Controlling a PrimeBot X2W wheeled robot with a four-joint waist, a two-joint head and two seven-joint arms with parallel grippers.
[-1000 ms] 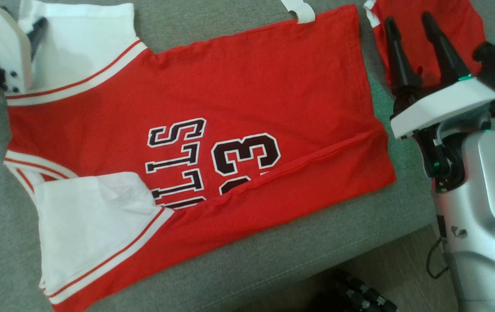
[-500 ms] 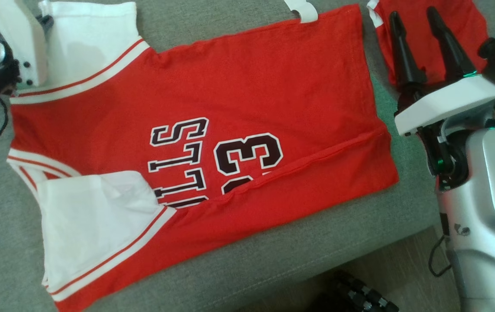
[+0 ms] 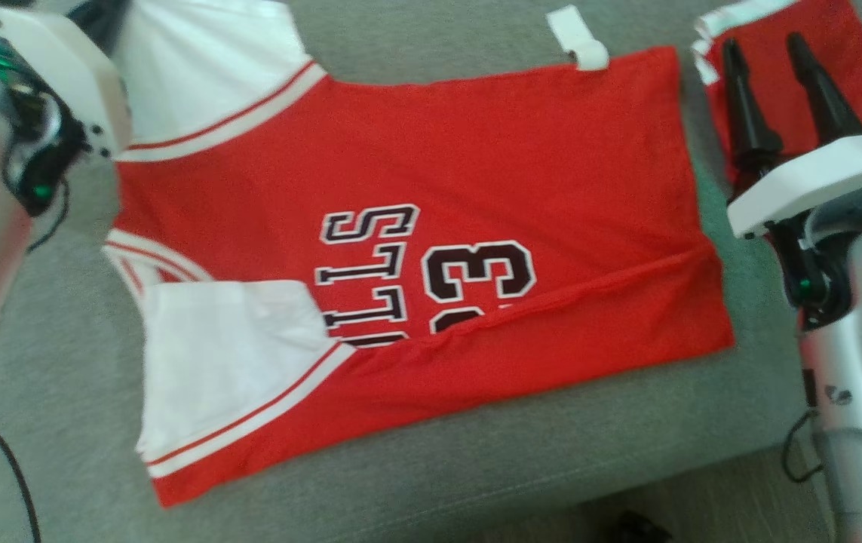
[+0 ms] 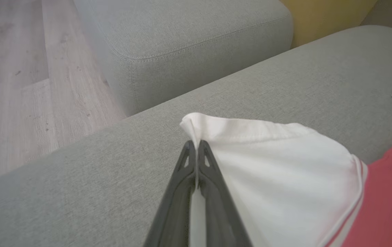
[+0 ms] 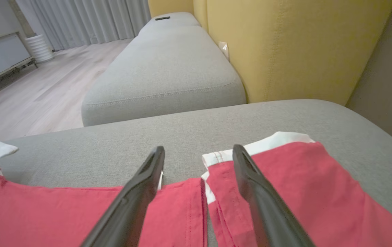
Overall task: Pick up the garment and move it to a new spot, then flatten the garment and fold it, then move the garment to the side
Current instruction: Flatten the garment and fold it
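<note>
**A:** What is seen at the upper left of the head view?

**B:** The left gripper (image 4: 196, 144) is found there, clenched on the corner of a white sleeve (image 4: 278, 164). In the left wrist view the cloth is pinched between the closed fingers and drawn up into a small peak above the grey sofa seat (image 3: 476, 467).

**A:** Where is the jersey (image 3: 476, 173) laid?

**B:** It is spread flat across the middle of the frame on the sofa seat, with its lettering turned sideways. Its lower edge is folded over along a slanting crease. A white strip (image 3: 578, 38) is seen at its top edge.

**A:** And at the right?

**B:** The right gripper (image 3: 762, 41) is held released, its fingers spread wide with nothing gripped. In the right wrist view one finger is seen over the jersey's hem and the other over a second red garment (image 5: 302, 178). That garment is laid just beside the jersey at the upper right. Whether cloth is touched cannot be told.
</note>
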